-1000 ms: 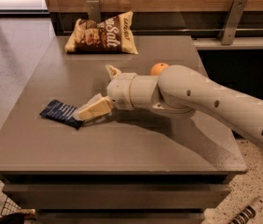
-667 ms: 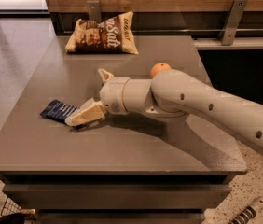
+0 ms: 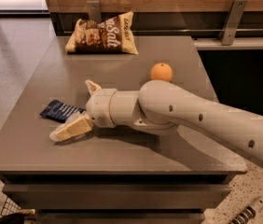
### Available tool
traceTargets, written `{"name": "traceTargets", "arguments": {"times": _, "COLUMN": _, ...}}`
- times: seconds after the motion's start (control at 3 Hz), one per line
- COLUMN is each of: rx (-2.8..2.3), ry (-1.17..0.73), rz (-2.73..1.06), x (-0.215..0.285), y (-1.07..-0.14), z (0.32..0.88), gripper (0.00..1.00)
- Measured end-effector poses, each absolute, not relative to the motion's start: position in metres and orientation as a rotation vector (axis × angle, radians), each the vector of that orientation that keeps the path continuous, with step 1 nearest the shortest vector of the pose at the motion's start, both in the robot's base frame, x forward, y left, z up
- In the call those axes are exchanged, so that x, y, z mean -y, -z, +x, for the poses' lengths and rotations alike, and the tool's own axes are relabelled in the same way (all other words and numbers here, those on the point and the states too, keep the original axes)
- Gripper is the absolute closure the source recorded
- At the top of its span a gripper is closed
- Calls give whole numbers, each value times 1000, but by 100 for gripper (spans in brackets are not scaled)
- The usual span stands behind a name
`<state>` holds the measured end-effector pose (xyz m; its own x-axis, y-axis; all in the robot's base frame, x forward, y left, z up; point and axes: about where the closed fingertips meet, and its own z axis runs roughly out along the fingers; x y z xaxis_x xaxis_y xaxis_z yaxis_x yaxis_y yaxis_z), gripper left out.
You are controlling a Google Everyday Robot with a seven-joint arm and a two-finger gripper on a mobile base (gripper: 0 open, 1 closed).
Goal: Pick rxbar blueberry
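Observation:
The rxbar blueberry point(image 3: 58, 110) is a small flat navy-blue wrapper with pale lines, lying on the left part of the grey table point(image 3: 136, 55). My gripper point(image 3: 72, 109) reaches in from the right, low over the table, at the bar's right end. It is open. One cream finger point(image 3: 71, 129) lies just in front of the bar and the other finger point(image 3: 92, 86) stands behind it. The bar lies flat on the table, with its right end hidden by the wrist.
A cream-and-brown chip bag point(image 3: 102, 34) lies at the back of the table. An orange point(image 3: 161, 72) sits behind my arm, right of the middle. The table's front edge is close below the gripper. A metal rail runs along the back.
My gripper has moved left and toward the front edge. The front finger, which overlapped the bar's right end, now lies in front of it. The bar has not moved.

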<state>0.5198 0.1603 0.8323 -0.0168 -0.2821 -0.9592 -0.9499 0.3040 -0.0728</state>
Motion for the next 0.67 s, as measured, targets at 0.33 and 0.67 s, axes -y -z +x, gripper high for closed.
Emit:
{"name": "traceTargets", "arguments": {"times": 0.33, "rx": -1523, "ry": -835, "rz": -1194, "x": -177, "y": -824, "z": 508, "gripper": 2}}
{"name": "traceTargets", "arguments": {"times": 0.67, "rx": -1530, "ry": -834, "rz": -1188, "x": -179, "y": -820, "z": 507, "gripper": 33}}
